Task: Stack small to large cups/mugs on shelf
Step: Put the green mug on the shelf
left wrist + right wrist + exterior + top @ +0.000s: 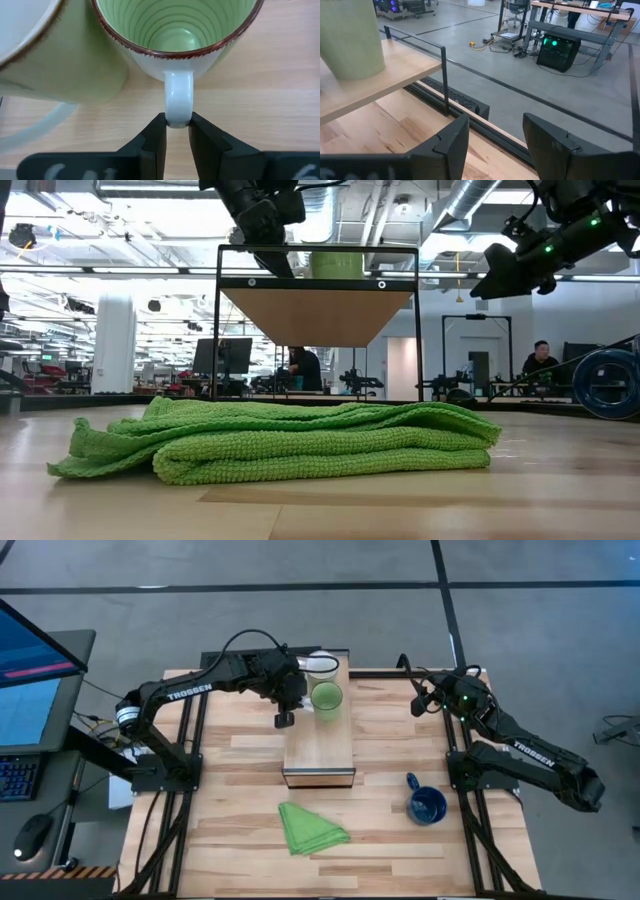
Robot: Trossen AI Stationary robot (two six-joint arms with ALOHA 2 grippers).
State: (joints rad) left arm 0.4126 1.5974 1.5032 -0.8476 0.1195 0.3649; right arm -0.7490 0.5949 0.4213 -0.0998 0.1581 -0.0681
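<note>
Green mug (327, 697) stands on the shelf (320, 745) beside the white mug (322, 665); the left gripper (176, 131) pinches its handle. Right gripper (492, 137) hangs open, empty.

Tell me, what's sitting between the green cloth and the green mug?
Only bare shelf top lies between the green cloth and the green mug, as the high view shows.

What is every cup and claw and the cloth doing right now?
white mug: upright on the shelf's far end.
green mug: upright on the shelf, beside the white mug, handle gripped.
blue mug: upright on the table, not on the shelf.
green cloth: folded, lying on the table.
left gripper: shut on the green mug's handle.
right gripper: open, empty, waiting near the table's far right edge.
</note>
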